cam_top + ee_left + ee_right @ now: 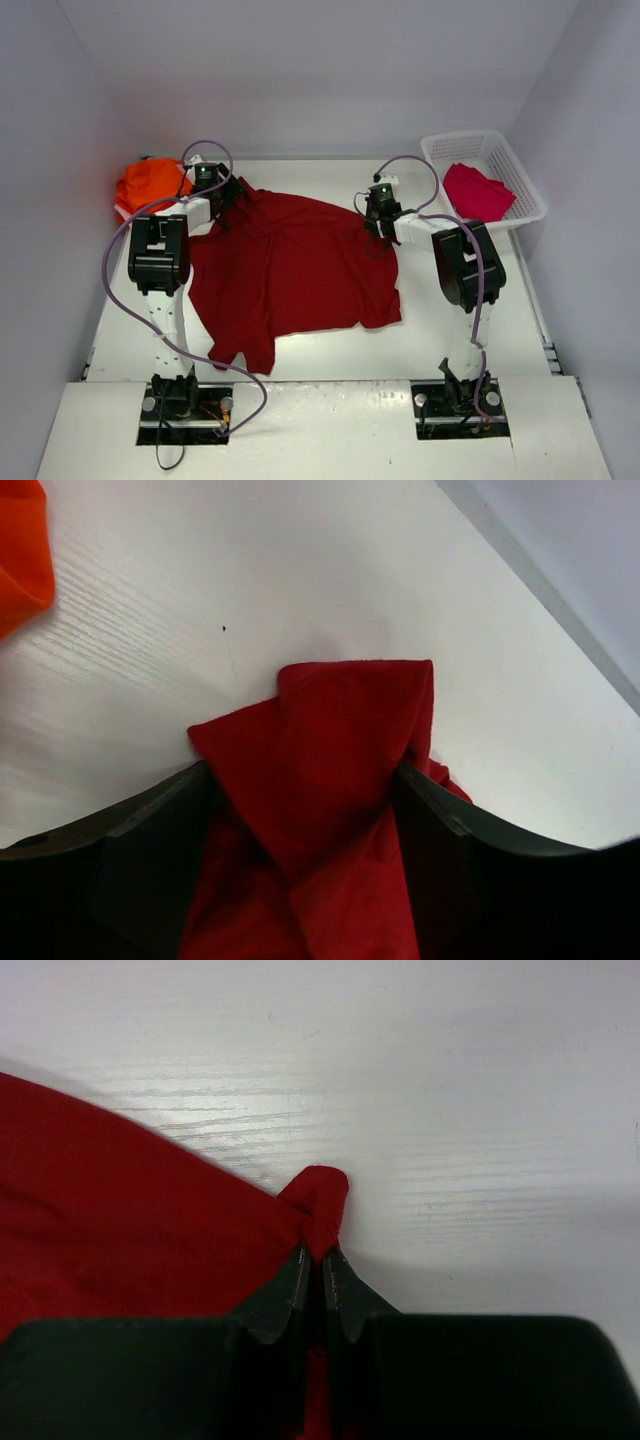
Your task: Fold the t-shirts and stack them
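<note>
— What stands in the far right corner of the worktop (450, 330)?
— A white plastic lattice basket (465, 140), near the walls (320, 70).
— And the worktop itself?
— White, with a faint wood grain. The left wrist view shows one tiny dark speck (223, 629). Pale walls enclose it.

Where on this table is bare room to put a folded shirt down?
Bare: the near strip between the red shirt and the arm bases; the far strip behind it along the back wall; the right side, near of the basket, under the right arm. Crowded: the far left corner, where orange cloth and left gripper meet the red shirt.
</note>
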